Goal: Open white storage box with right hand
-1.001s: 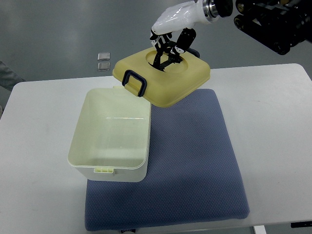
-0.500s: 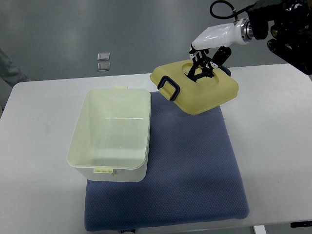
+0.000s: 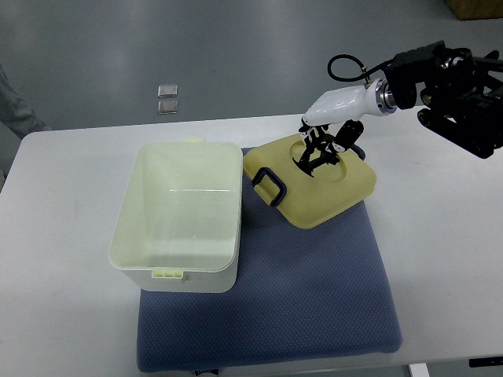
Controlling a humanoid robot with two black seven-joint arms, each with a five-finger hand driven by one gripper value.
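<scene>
the pale cream rectangular plastic storage box [image 3: 177,216] stands open at the left, partly on the white table [image 3: 63,259], partly on the blue-grey woven mat [image 3: 314,298]; its yellow square lid [image 3: 310,184] with the dark latch is coming down and is still held tilted above the mat just right of the box; the right hand [image 3: 322,145] keeps its fingers closed in the lid's recess; the opening looks done, only set-down and release remaining

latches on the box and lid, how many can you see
2. A dark latch hangs on the lid's left edge, over the blue mat. A pale latch sits on the open box's near rim. Others may be hidden.
</scene>
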